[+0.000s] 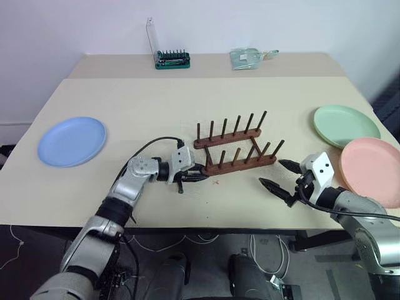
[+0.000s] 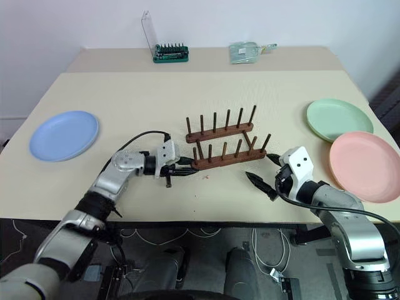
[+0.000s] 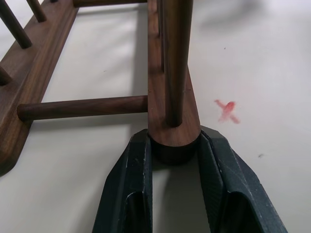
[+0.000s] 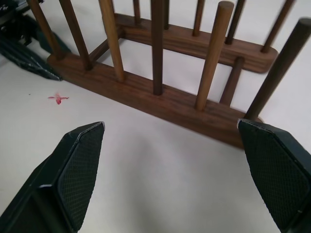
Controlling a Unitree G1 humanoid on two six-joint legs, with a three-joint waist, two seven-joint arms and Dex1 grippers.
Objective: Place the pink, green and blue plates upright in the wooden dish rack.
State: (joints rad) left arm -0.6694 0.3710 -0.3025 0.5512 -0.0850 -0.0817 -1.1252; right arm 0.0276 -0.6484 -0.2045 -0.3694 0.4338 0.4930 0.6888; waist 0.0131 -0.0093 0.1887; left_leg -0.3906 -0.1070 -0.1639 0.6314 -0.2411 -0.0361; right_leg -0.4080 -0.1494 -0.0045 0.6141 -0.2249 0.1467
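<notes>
While the three plates lie flat and untouched, the work is on the rack (image 1: 236, 149) itself, which stands near the front middle of the table (image 1: 156, 100); the left gripper (image 1: 199, 175) has closed on the rounded left end of the near rail, and in the left wrist view a finger (image 3: 131, 189) presses each side of that end, jaws narrowed to the rail's width; this looks like a hold to steady or shift the rack before any plate goes in, since the rack is light and a plate pushed between its pegs could slide it; a small red cross (image 3: 227, 110) is marked on the table just beside that rail end, perhaps a placing mark, though I cannot tell its purpose; the right gripper (image 1: 279, 174) hangs just off the rack's right end, jaws spread wide and holding nothing, its fingers (image 4: 77, 170) framing the near rail without touching it, so it seems ready either to take the other end or to turn to a plate; the green plate (image 1: 345, 125) and pink plate (image 1: 373, 170) lie at the right edge, touching or slightly overlapped, near that gripper; the blue plate (image 1: 72, 141) lies well apart at the far left; every slot between the pegs is free, so no plate is yet placed; a green tool holder (image 1: 172, 60) and a clear packet (image 1: 248, 58) sit at the back, away from the job.
</notes>
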